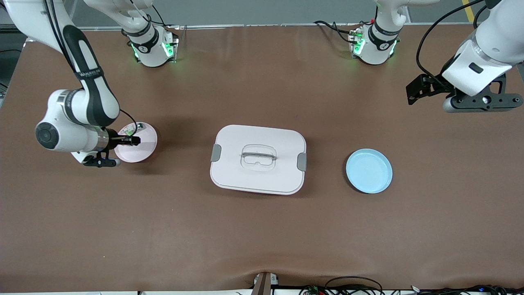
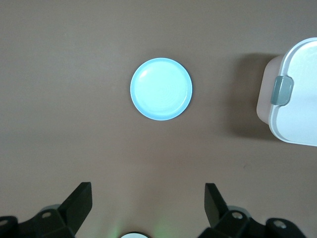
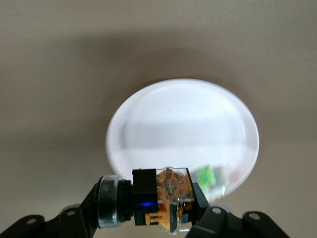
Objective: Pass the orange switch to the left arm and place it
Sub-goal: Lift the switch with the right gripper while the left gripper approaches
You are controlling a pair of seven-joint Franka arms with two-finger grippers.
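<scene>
Now right tool (image 3: 148, 210) tight around boxy orange switch (image 3: 161, 194); left tool (image 2: 148, 206) agape, empty

text: none legible | right arm (image 1: 88, 88): tiny print on black joint band, unreadable | box (image 1: 258, 159), plates: no labels seen

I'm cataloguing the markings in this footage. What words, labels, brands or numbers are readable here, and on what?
None can be read for certain.
Right arm: white lettering on its black band, too small to read.
Arm bases: a small round mark on each, not legible.
Orange switch in the right hand: no readable print.
Box, blue plate, pink plate: no text.
</scene>
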